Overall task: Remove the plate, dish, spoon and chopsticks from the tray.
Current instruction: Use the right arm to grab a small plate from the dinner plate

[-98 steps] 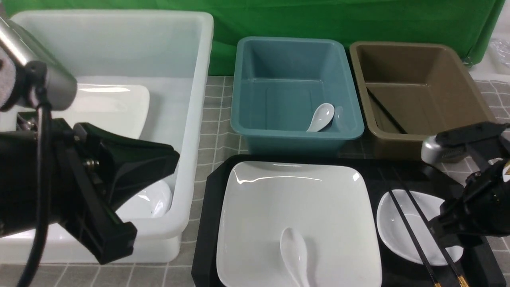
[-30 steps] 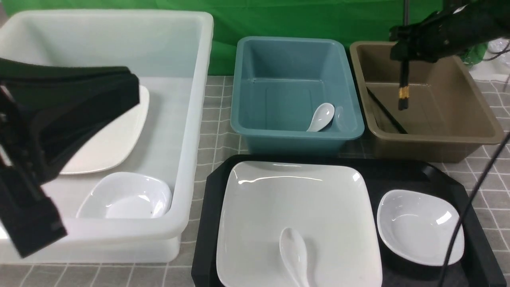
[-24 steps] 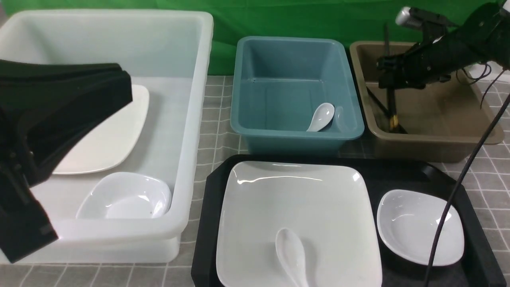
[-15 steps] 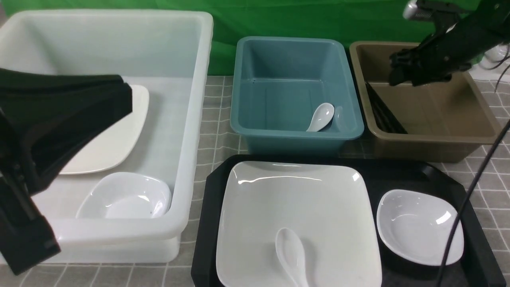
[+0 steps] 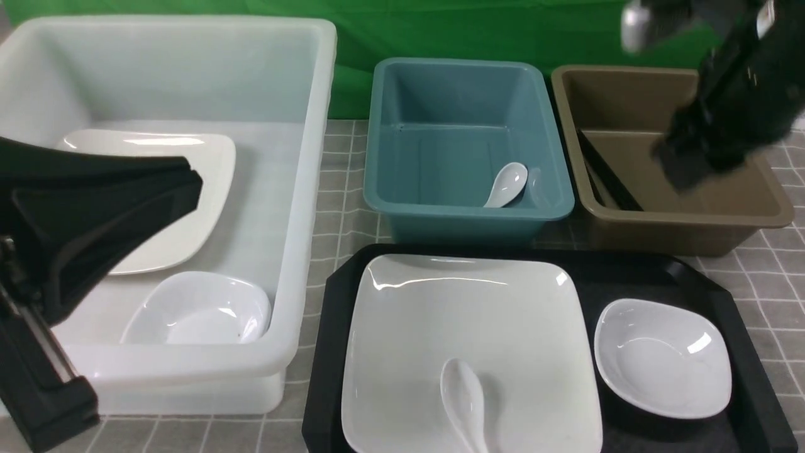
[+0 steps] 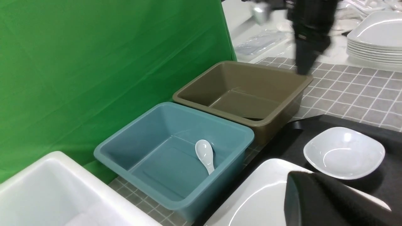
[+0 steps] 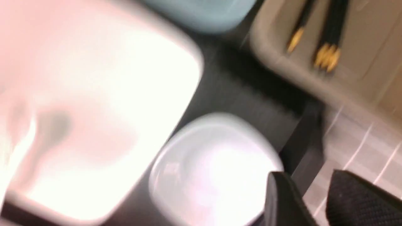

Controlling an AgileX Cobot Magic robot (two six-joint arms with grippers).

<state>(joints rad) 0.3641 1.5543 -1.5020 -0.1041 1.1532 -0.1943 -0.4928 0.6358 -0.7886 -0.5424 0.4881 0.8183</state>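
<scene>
Right tool (image 7: 306, 177) spread, empty; left tool (image 5: 196, 182) pressed together. Spoon (image 5: 462, 393) likely next: straddle squarely, lift clear of square plate (image 5: 522, 327).

A: "Plate (image 5: 534, 327), glossy white, flat, lower centre. Spoon (image 5: 461, 396) on it?"
B: "Yes, white. Dish (image 5: 663, 358), shallow, lower right. Black chopsticks (image 5: 607, 173), slanting, upper right."

Tray (image 5: 619, 277), tubs (image 5: 459, 229) on cloth (image 5: 343, 189) (checked, grey)

1 green cloth (image 5: 440, 28), 1 teal tub (image 5: 453, 220), 1 brown tub (image 5: 692, 220)
</scene>
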